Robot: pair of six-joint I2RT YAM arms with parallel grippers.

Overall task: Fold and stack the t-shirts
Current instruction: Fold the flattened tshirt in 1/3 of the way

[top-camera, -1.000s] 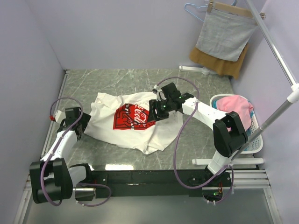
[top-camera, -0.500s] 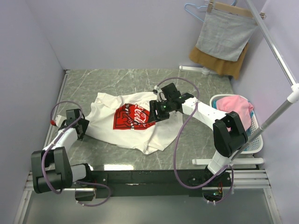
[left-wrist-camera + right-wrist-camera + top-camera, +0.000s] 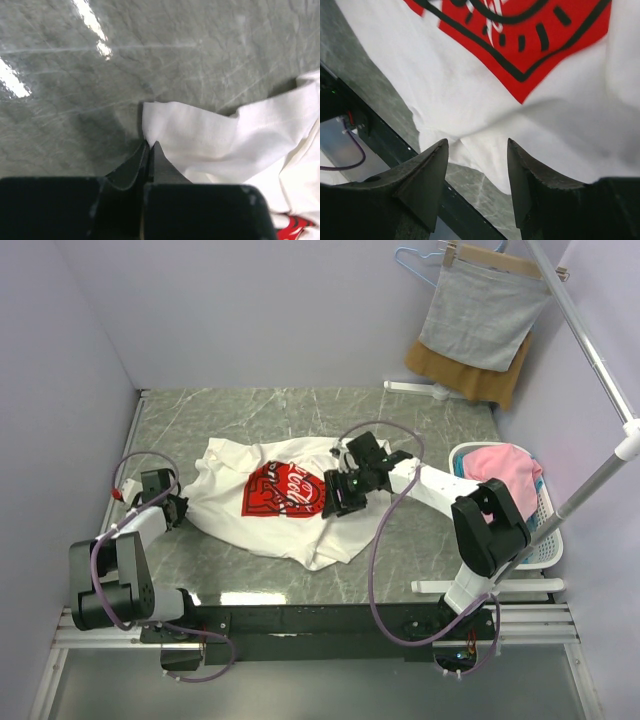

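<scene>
One crumpled white t-shirt [image 3: 300, 535] lies on the green marble table [image 3: 300, 410] with its red square print [image 3: 285, 490] facing up. At its left edge, my left gripper [image 3: 178, 512] is shut on a white corner of the cloth [image 3: 190, 130]; the fingertips [image 3: 150, 146] pinch the fabric right at the table. My right gripper [image 3: 336, 502] hovers over the shirt just right of the print. Its jaws stand open [image 3: 477, 145], with white cloth and the print's lower edge [image 3: 530, 55] beneath them and nothing between them.
A white basket [image 3: 548, 530] holding pink cloth [image 3: 500, 465] stands at the right edge. A grey cloth [image 3: 480, 315] and a mustard-brown cloth [image 3: 470, 380] hang from a hanger at the back right. A slanted metal rail [image 3: 600, 370] runs along the right wall.
My left gripper slid up to the shirt's left edge and closed on the white corner. My right gripper shifted slightly nearer over the shirt and stayed open.
</scene>
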